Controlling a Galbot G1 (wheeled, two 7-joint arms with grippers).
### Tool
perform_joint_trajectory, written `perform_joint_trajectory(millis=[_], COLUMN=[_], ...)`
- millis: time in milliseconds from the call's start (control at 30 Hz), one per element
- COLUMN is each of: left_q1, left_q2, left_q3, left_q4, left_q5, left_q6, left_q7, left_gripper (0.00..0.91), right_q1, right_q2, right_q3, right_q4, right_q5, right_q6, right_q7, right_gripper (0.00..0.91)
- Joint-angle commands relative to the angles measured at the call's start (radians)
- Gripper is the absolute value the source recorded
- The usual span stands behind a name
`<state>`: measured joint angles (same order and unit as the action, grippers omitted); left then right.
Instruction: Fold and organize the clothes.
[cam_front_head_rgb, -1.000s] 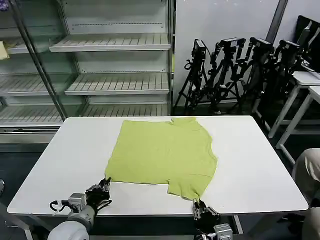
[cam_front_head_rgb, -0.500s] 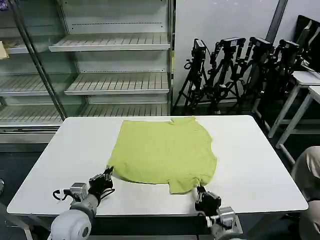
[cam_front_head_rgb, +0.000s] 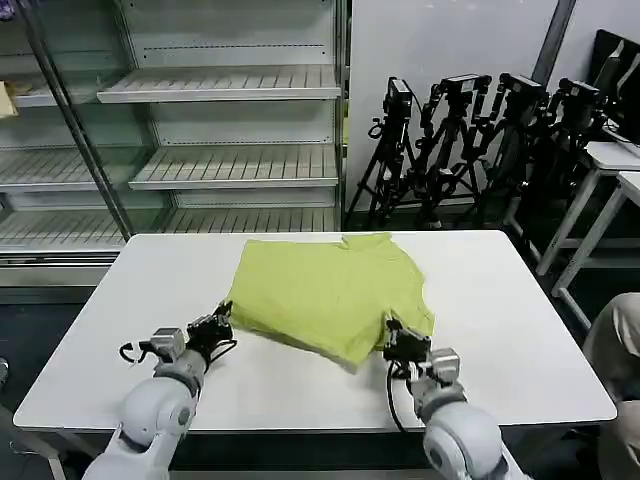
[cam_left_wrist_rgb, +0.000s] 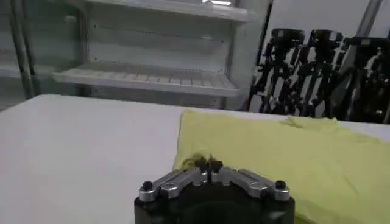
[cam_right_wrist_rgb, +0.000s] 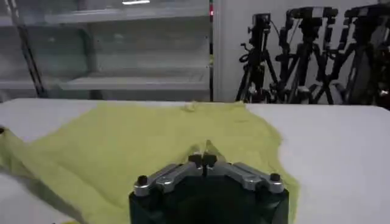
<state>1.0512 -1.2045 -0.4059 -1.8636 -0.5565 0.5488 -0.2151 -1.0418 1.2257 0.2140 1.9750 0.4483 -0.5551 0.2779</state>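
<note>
The clothes are a single lime, yellow-green T-shirt (cam_front_head_rgb: 330, 290) lying on the white table (cam_front_head_rgb: 500, 330), its near side lifted and carried toward the far side. My left gripper (cam_front_head_rgb: 222, 322) is shut on the hem's near corner (cam_left_wrist_rgb: 196, 161). My right gripper (cam_front_head_rgb: 392, 336) is shut on the near sleeve, where a pinch of fabric (cam_right_wrist_rgb: 206, 148) rises between the fingertips. The left wrist view has the left gripper (cam_left_wrist_rgb: 209, 165) at the shirt's edge, and the right wrist view has the right gripper (cam_right_wrist_rgb: 205, 159) over the spread fabric (cam_right_wrist_rgb: 152, 137). The neckline (cam_front_head_rgb: 352, 241) lies at the right side.
Metal shelving (cam_front_head_rgb: 220, 130) stands behind the table on the left. Black camera tripods (cam_front_head_rgb: 470, 140) are grouped at the back right. A second white table (cam_front_head_rgb: 610, 170) is at the far right edge. Bare tabletop lies on both sides of the shirt.
Both grippers have moved away from the table's near edge toward the far side, pulling the shirt's near side with them. The fabric now folds over itself.
</note>
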Motion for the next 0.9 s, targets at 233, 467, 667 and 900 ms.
perform_joint_trajectory(millis=[233,467,667,900], left_q1=[-0.110,-0.111,-0.117,-0.120], left_q2=[0.008,0.008,0.016,0.024], left_q3=[0.028,0.032,0.040,0.050], left_q4=[0.135,0.154,0.150,0.154], left_q5=[-0.011,-0.009,-0.009,-0.004], left_q6=[-0.002,0.001,0.002,0.002], left_q7=[0.004,0.014,0.027,0.044], left_gripper=[0.010,0.010,0.010,0.010], right_q1=[0.115,0.119,0.132,0.148], right_q2=[0.034,0.041,0.050,0.052], right_q3=[0.001,0.014,0.018,0.024], right_q4=[-0.164,-0.178,-0.185,-0.208], right_q5=[-0.028,-0.045,-0.048,-0.057], right_q6=[0.024,0.035,0.035,0.042], right_q7=[-0.023,-0.018,-0.021,-0.021], right_gripper=[0.000,0.000,0.000,0.000])
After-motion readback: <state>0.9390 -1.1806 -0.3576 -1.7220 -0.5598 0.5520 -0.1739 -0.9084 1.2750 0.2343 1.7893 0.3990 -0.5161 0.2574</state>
